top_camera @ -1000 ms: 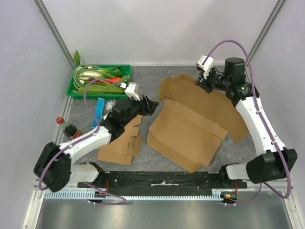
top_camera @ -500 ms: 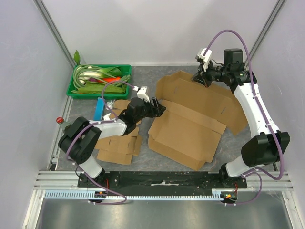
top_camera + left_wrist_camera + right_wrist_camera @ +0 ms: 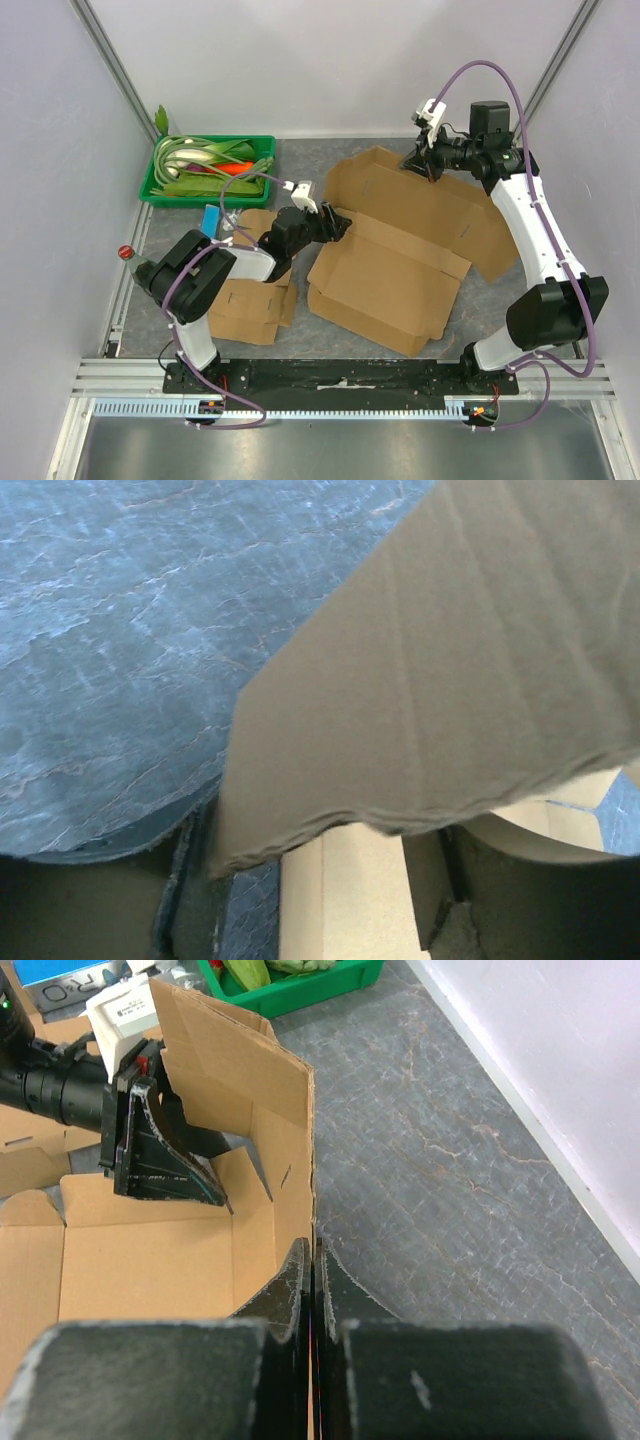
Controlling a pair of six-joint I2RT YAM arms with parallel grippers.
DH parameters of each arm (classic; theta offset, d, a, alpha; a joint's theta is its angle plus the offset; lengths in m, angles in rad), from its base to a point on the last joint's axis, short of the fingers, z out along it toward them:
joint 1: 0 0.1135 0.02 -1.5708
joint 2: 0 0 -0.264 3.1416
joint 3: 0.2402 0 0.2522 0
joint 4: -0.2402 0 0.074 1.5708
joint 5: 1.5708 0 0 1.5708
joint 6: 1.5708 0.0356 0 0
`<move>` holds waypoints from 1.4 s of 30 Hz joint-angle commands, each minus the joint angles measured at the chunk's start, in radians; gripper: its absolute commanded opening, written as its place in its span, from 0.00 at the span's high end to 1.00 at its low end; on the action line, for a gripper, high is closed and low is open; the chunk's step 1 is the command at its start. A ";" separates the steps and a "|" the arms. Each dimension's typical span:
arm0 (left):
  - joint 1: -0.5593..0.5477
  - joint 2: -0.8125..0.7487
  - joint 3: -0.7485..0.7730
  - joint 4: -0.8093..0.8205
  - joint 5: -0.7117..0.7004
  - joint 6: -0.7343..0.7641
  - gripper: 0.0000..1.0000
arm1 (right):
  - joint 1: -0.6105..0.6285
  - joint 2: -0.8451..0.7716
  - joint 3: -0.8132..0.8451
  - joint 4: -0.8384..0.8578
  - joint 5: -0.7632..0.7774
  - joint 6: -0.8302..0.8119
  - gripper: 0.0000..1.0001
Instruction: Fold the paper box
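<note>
Cardboard edge of paper box (image 3: 150,1260) tight in right gripper (image 3: 313,1260) jaws, wrist view only; left gripper (image 3: 337,223) jaws' state unclear.

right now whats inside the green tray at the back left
Inside the green tray is a loose pile of green leafy and pod-like pieces, with one orange-red piece among them. The tray floor and anything under the pile are covered.
</note>
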 commanded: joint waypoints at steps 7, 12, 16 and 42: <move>-0.031 0.015 0.084 0.040 -0.002 0.064 0.76 | 0.021 -0.105 -0.120 0.257 0.178 0.147 1.00; -0.088 0.033 0.164 -0.044 -0.114 0.052 0.89 | 0.165 -0.169 -0.258 0.333 0.453 0.150 1.00; -0.088 0.076 0.161 -0.005 -0.057 -0.002 0.89 | 0.285 -0.232 -0.382 0.434 0.629 0.115 1.00; -0.056 -0.517 -0.181 -0.187 -0.111 0.070 0.35 | 0.369 -0.263 -0.525 0.413 0.830 -0.295 1.00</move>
